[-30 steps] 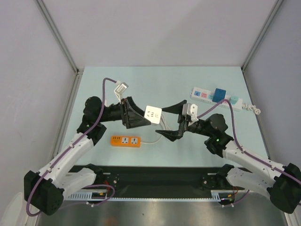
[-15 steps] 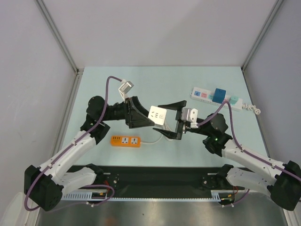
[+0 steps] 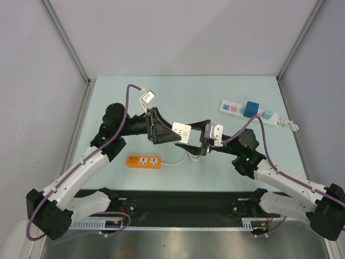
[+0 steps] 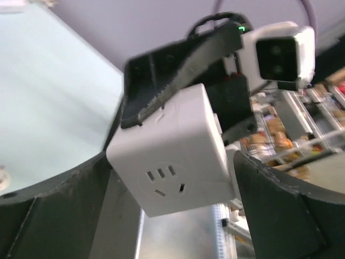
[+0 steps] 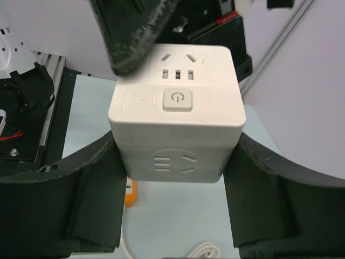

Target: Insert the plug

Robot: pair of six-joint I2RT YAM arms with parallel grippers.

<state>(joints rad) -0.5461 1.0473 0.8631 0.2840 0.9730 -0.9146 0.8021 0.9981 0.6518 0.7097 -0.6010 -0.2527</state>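
While R gripper (image 5: 175, 172) clamps cube (image 5: 177, 102), plug (image 3: 252, 108) on strip (image 3: 270, 115)

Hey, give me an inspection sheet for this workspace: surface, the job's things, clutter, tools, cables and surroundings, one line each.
Surface: pale green tabletop, evenly lit.
Job's things: small blue cube plug sits on the long white power strip at far right; neither tool touches it.
Clutter: orange power strip lying flat near the left arm.
Tools: right tool grips a white cube socket adapter in the air; left tool has a finger on either side of it, not gripping.
Cables: purple cable along each arm; white cord on the table below the adapter.
Surroundings: grey walls, metal frame posts.
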